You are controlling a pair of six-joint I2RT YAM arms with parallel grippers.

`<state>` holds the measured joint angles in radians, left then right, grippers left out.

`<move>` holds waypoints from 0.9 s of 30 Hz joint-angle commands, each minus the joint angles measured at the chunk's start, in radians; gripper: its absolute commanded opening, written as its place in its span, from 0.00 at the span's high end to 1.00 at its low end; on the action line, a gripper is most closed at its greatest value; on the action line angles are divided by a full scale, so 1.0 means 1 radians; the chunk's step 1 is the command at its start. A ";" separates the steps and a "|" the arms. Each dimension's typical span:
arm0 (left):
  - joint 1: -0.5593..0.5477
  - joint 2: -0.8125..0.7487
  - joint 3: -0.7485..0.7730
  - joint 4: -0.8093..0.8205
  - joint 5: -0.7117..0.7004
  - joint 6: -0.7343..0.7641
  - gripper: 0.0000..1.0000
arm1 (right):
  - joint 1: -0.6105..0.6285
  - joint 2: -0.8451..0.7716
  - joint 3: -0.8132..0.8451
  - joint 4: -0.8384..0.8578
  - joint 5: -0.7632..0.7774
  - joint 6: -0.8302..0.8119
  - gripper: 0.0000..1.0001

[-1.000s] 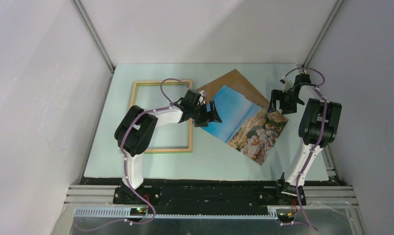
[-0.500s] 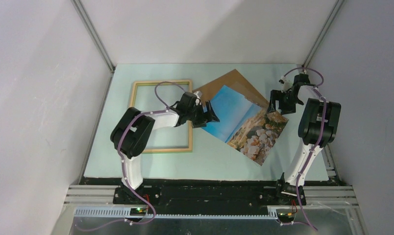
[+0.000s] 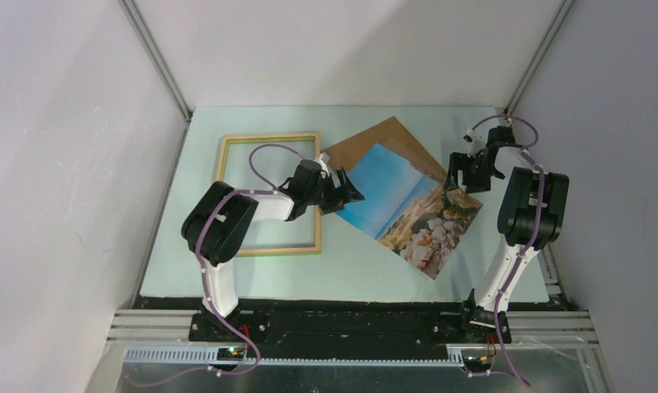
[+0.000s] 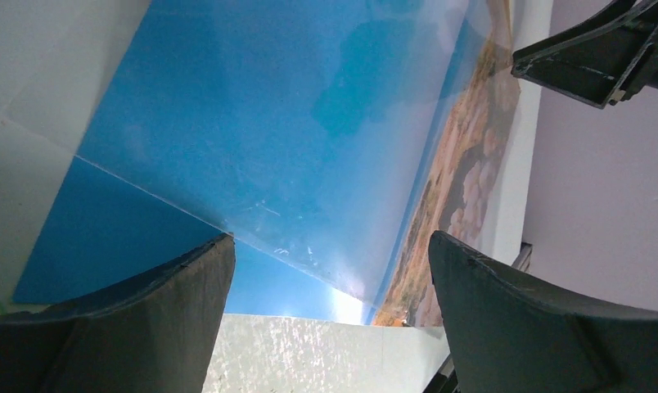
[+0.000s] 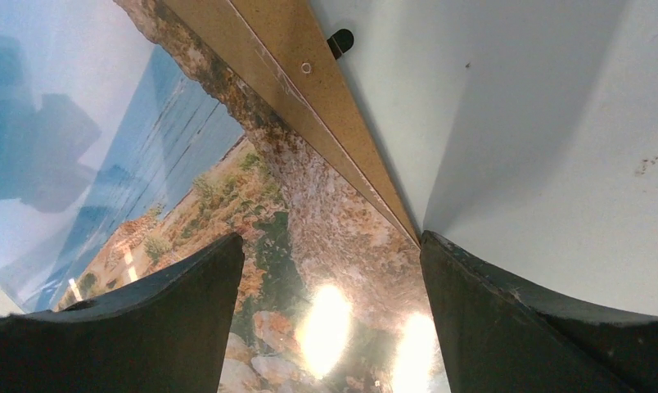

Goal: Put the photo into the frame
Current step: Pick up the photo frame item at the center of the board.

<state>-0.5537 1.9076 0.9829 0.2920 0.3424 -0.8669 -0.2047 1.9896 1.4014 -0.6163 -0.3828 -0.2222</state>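
- Top external view: shows the thin rectangular photo of blue sky, sea and pale rocks [image 3: 407,205] lying picture side up and turned slantwise, partly on top of a flat brown cardboard board [image 3: 383,135].
- Shows also the thin pale wooden picture frame [image 3: 289,248] lying flat on the left, just beside the photo's blue corner, with green mat showing through its middle.
- Left gripper [image 3: 350,192]: spread wide and holding nothing, low over the blue corner of the photo. Dark fingers [image 4: 146,319] well apart in the left wrist view too.
- Right gripper [image 3: 461,184]: down at the far right corner of the photo, fingers [image 5: 146,319] wide apart. Nothing pinched, with the rocky corner and the board's edge lying between them.
- Step in hand, at a guess: getting hold of the photo. Not yet lifted, not yet in the frame.
- Next move, most likely: slip a finger under one thin edge and pinch only the photo, not the board below. Tricky, since flat paper gives little to grab.
- After that: carry it left, turn it straight to match the frame, then lay it down inside the wooden sides.
- Surface: a smooth, flat, pale green mat [image 3: 350,270] covering the table.
- Room: plain white walls [image 3: 350,49] on three sides, grey metal bars [image 3: 158,57] up the back corners.
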 commanded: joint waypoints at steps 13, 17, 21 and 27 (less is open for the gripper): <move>0.008 0.025 -0.163 0.304 0.007 -0.181 0.04 | 0.072 -0.118 -0.169 -0.007 -0.036 0.158 0.20; 0.018 0.011 -0.155 0.322 0.039 -0.182 0.04 | 0.086 -0.145 -0.200 0.015 -0.006 0.175 0.20; 0.032 -0.007 -0.145 0.327 0.060 -0.172 0.05 | 0.092 -0.151 -0.209 0.022 0.009 0.184 0.21; 0.043 -0.015 -0.113 0.331 0.103 -0.151 0.13 | 0.097 -0.157 -0.221 0.029 0.003 0.188 0.21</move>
<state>-0.5148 1.9110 0.8330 0.5983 0.3931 -1.0378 -0.1341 1.8526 1.2083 -0.5507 -0.3218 -0.0769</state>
